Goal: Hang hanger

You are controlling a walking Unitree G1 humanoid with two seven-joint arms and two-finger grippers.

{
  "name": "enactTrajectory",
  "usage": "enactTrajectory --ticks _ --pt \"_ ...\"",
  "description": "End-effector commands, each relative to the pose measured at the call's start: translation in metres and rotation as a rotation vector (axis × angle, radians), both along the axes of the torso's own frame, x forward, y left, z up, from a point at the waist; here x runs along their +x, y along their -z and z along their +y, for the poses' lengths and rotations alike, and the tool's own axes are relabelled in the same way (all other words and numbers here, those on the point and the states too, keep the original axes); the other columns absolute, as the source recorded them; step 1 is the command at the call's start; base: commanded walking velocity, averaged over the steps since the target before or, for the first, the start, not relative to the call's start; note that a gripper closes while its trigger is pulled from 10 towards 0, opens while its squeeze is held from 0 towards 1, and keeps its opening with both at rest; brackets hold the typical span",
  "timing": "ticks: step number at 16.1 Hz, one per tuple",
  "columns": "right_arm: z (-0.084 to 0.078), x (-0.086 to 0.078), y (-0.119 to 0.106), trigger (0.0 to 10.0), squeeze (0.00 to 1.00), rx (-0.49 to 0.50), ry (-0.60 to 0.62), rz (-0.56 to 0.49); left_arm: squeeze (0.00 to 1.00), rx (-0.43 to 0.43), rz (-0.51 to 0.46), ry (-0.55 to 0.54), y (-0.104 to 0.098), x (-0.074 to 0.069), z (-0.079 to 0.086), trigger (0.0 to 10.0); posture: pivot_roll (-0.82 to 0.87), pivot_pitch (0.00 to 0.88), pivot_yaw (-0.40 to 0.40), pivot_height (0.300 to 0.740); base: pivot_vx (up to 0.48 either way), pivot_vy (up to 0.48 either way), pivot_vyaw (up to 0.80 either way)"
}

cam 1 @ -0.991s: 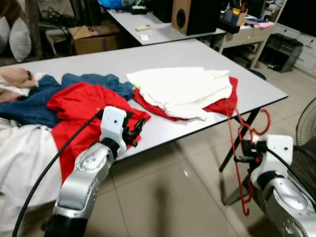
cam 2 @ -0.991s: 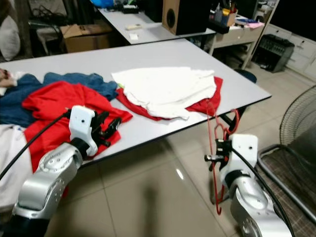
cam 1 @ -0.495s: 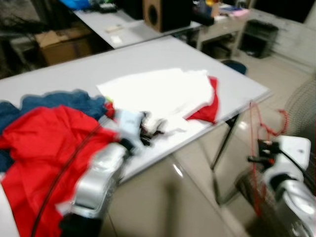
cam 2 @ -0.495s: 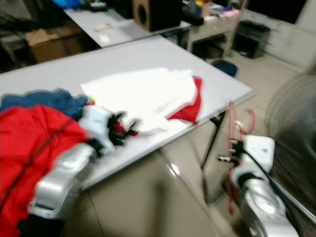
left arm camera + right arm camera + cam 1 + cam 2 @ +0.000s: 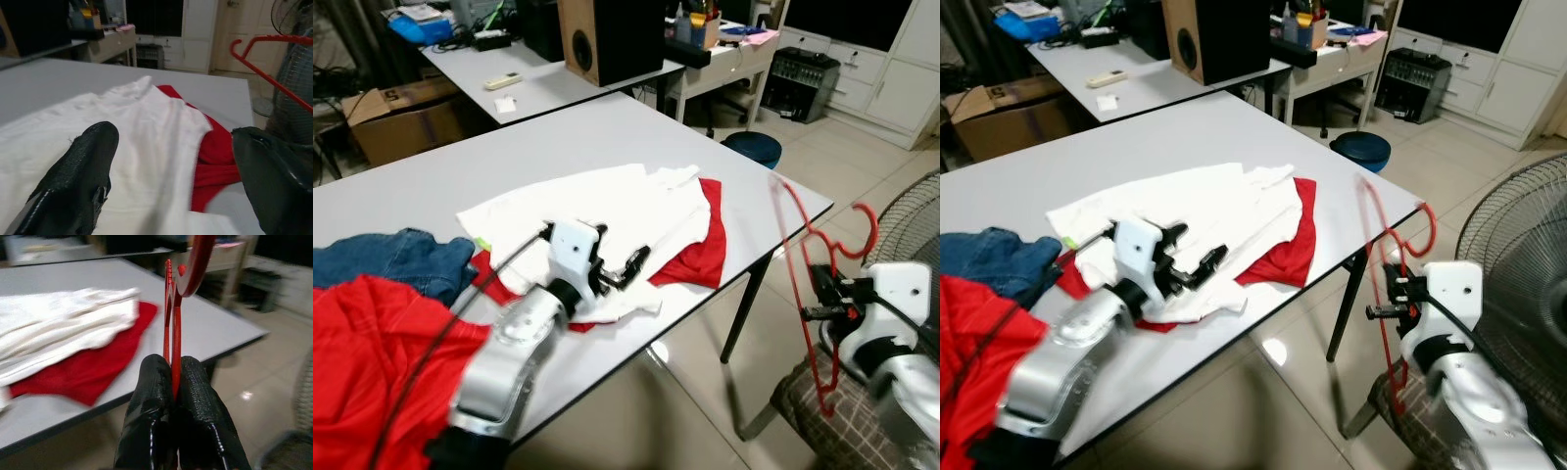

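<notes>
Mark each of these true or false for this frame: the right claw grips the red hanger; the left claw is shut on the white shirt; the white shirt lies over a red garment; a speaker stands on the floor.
1. The right claw grips the red hanger. True.
2. The left claw is shut on the white shirt. False: it hangs open above it.
3. The white shirt lies over a red garment. True.
4. A speaker stands on the floor. False: it stands on the far table.
</notes>
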State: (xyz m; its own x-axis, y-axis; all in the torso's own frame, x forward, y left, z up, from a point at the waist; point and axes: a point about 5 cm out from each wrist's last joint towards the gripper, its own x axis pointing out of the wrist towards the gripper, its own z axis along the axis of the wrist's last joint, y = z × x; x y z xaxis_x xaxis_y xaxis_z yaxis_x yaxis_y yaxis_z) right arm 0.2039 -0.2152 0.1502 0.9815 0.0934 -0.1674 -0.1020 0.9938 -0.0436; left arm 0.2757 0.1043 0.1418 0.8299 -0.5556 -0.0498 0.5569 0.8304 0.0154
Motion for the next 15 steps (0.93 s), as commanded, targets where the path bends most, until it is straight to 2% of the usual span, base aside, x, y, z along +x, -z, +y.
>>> enactTrajectory --ticks 1,3,5,7,8,9,10,11,12,13,15 --pt "0.004 -0.009 -0.003 10.0 0.00 -0.018 -0.090 0.000 1.00 0.043 0.025 0.057 0.006 -0.008 0.004 10.0 -0.07 0.013 0.034 0.740 0.000 0.000 0.00" --pt "0.002 -0.019 -0.007 10.0 0.00 -0.044 -0.143 0.005 1.00 0.077 0.051 0.156 0.010 -0.016 0.000 10.0 -0.09 0.013 0.053 0.740 0.000 0.000 0.00" --pt "-0.002 -0.036 -0.011 10.0 0.00 -0.055 -0.248 0.034 1.00 0.127 0.080 0.268 0.020 -0.021 -0.006 10.0 -0.11 0.026 0.082 0.740 0.000 0.000 0.00" --pt "-0.015 -0.052 -0.010 10.0 0.00 -0.086 -0.311 0.108 1.00 0.210 0.078 0.281 0.027 -0.013 -0.011 10.0 -0.12 0.018 0.102 0.740 0.000 0.000 0.00" --pt "-0.021 -0.055 -0.008 10.0 0.00 -0.108 -0.311 0.134 0.64 0.237 0.082 0.269 0.031 -0.009 -0.012 10.0 -0.13 0.014 0.108 0.740 0.000 0.000 0.00" --pt "-0.026 -0.057 -0.006 10.0 0.00 -0.124 -0.300 0.148 0.15 0.249 0.091 0.261 0.033 -0.007 -0.011 10.0 -0.13 0.011 0.113 0.740 0.000 0.000 0.00" --pt "-0.038 -0.062 -0.006 10.0 0.00 -0.142 -0.263 0.162 0.00 0.278 0.119 0.238 0.041 -0.005 -0.009 10.0 -0.15 0.013 0.121 0.740 0.000 0.000 0.00" --pt "-0.044 -0.067 -0.008 10.0 0.00 -0.142 -0.253 0.164 0.00 0.285 0.135 0.203 0.045 -0.002 -0.008 10.0 -0.16 0.017 0.122 0.740 0.000 0.000 0.00" --pt "-0.046 -0.071 -0.010 10.0 0.00 -0.143 -0.258 0.169 0.00 0.251 0.159 0.186 0.047 -0.002 -0.007 0.9 -0.17 0.019 0.123 0.740 0.000 0.000 0.00" --pt "-0.047 -0.073 -0.010 10.0 0.00 -0.147 -0.260 0.175 0.00 0.240 0.168 0.172 0.048 -0.001 -0.007 0.0 -0.17 0.020 0.122 0.740 0.000 0.000 0.00" --pt "-0.047 -0.081 -0.011 10.0 0.00 -0.135 -0.291 0.196 0.00 0.230 0.199 0.159 0.055 -0.004 -0.005 0.0 -0.18 0.029 0.107 0.740 0.000 0.000 0.00"
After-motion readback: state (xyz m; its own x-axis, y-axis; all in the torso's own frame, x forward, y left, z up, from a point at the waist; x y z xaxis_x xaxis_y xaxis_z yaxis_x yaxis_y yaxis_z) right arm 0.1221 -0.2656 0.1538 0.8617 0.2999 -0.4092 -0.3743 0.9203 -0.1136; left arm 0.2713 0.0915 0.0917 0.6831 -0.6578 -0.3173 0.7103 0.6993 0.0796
